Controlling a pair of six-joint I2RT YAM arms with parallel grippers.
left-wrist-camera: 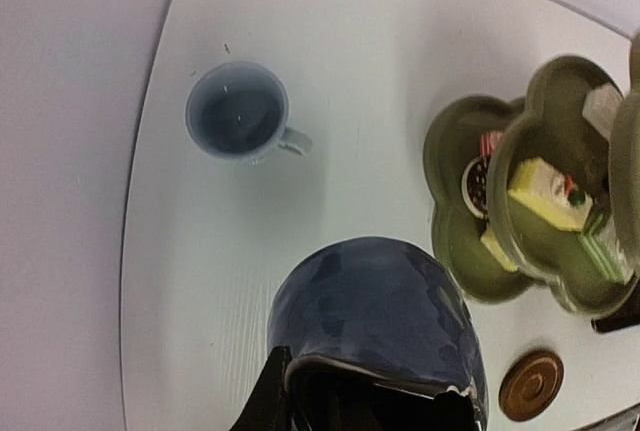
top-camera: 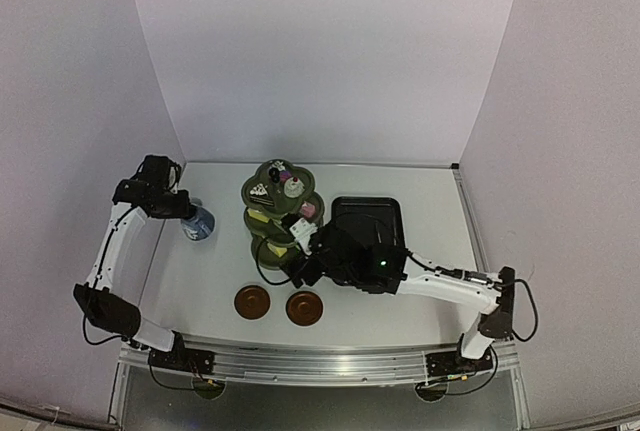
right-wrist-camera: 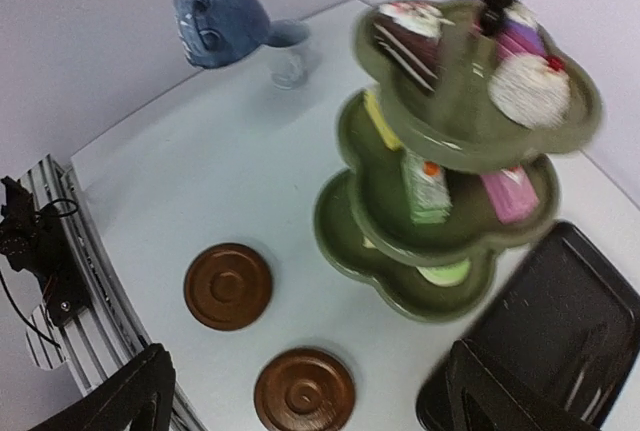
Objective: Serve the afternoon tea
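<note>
White-walled booth, pale surface — left fingers clamp the small dark-blue mug aloft, short of the white mug; right fingers gape beside the olive-green three-tier scalloped stand. Best centre the blue mug over a coaster — then lower slowly.

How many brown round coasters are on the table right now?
2, both in front of the olive-green three-tier stand: left brown round coaster, right coaster, lying apart. None appears hidden.
</note>
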